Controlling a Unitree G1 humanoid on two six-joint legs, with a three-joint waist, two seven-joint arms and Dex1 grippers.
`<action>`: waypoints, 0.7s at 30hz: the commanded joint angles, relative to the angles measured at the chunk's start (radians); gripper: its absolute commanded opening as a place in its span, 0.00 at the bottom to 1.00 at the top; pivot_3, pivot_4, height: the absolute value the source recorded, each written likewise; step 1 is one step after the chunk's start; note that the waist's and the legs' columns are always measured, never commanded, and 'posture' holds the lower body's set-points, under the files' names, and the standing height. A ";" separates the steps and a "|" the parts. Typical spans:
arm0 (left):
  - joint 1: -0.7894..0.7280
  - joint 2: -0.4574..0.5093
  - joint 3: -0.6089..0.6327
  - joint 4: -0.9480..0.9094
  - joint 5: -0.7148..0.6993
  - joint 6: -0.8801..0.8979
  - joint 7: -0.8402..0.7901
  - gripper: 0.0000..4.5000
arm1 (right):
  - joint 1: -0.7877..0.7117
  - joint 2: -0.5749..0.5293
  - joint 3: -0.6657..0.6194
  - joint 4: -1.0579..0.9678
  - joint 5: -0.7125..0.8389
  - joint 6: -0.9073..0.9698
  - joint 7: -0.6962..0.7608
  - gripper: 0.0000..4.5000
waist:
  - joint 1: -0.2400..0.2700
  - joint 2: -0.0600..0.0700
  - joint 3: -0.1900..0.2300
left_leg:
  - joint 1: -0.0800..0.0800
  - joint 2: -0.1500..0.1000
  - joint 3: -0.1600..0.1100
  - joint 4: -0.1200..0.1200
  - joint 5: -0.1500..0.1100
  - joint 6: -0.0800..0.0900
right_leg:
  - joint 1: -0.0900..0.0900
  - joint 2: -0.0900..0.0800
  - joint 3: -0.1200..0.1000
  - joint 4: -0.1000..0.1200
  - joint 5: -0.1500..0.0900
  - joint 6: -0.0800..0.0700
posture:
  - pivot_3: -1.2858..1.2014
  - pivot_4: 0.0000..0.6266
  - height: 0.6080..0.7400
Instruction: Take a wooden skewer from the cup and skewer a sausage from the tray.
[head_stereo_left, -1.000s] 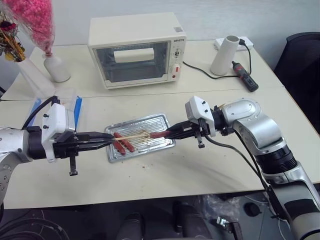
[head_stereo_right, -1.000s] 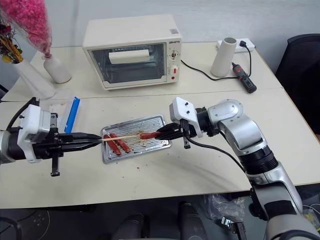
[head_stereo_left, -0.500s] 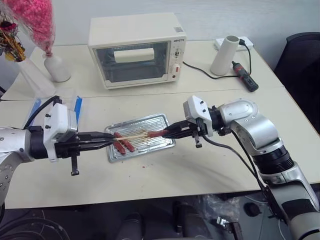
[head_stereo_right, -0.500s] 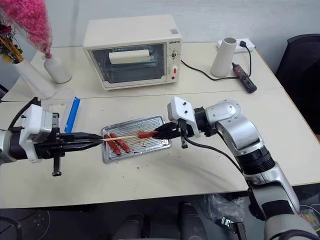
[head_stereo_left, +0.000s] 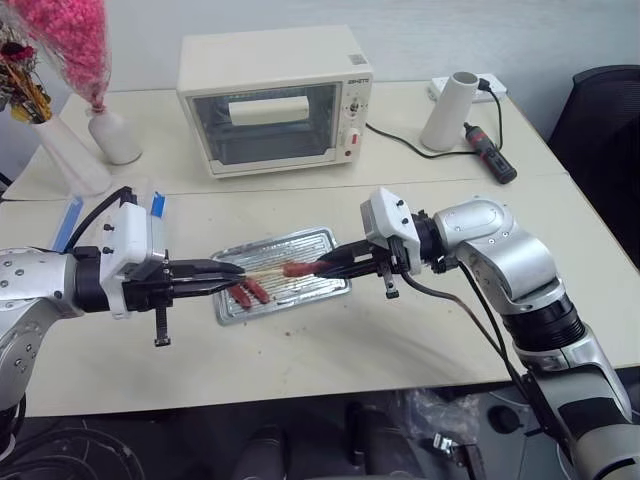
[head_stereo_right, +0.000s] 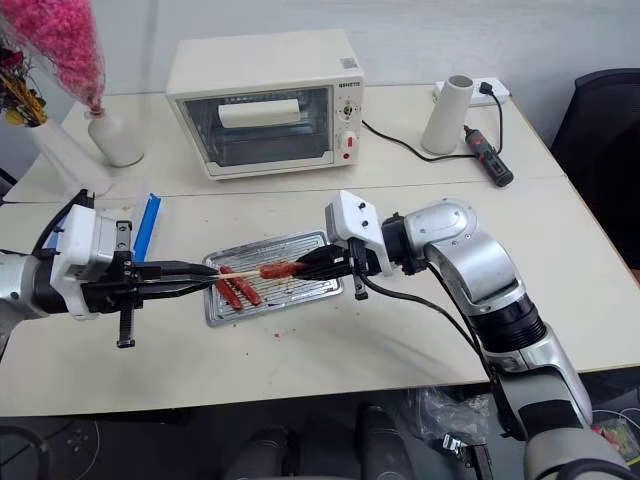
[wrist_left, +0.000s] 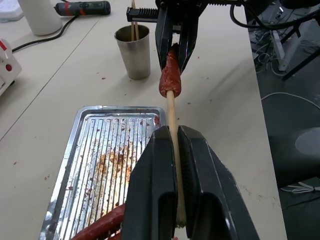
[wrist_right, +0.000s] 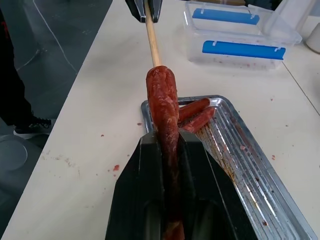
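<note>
My left gripper (head_stereo_left: 236, 271) is shut on the wooden skewer (wrist_left: 171, 107), held level above the tray (wrist_left: 100, 150). The skewer's tip enters the end of a reddish-brown sausage (head_stereo_left: 300, 268). My right gripper (head_stereo_left: 325, 265) is shut on that sausage's other end and faces the left gripper. In the right wrist view the sausage (wrist_right: 162, 100) rises from between my fingers, with the skewer (wrist_right: 151, 37) running on to the left gripper (wrist_right: 148, 7). Two more sausages (wrist_right: 197, 115) lie in the silver ribbed tray (wrist_right: 240, 165). The cup (wrist_left: 132, 52) holds more skewers beyond the tray.
A clear plastic box with blue clips (wrist_right: 240, 40) sits beside the tray. At the back stand a cream toaster oven (head_stereo_left: 272, 98), a white cylinder (head_stereo_left: 447, 110), a corded hand tool (head_stereo_left: 490, 152) and a vase of pink flowers (head_stereo_left: 110, 135).
The two grippers have drawn slightly closer over the tray. Less of the skewer shows between the left fingers and the sausage than before.
</note>
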 joint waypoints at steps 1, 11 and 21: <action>-0.014 -0.008 -0.024 -0.002 0.002 -0.006 0.008 0.00 | -0.036 0.015 -0.033 -0.065 0.049 -0.006 0.010 0.11 | 0.000 0.000 0.000 | 0.000 0.000 0.000 0.000 0.000 0.000 | 0.000 0.000 0.000 0.000 0.000 0.000 | 0.52 0.24 1.00; 0.090 -0.027 0.083 -0.019 0.006 0.008 0.074 0.00 | -0.073 -0.024 -0.069 -0.005 0.002 -0.028 -0.025 0.50 | -0.002 0.000 0.000 | 0.000 0.000 0.000 0.002 0.000 0.000 | 0.000 0.000 0.001 0.001 0.000 0.000 | 0.52 0.24 1.00; 0.289 -0.176 0.339 -0.037 0.186 0.013 0.416 0.00 | -0.127 -0.052 -0.203 -0.031 0.105 0.140 -0.113 0.59 | 0.000 0.000 0.000 | 0.000 0.001 0.000 0.002 -0.001 0.000 | 0.000 -0.002 0.001 0.001 0.000 0.000 | 0.52 0.24 1.00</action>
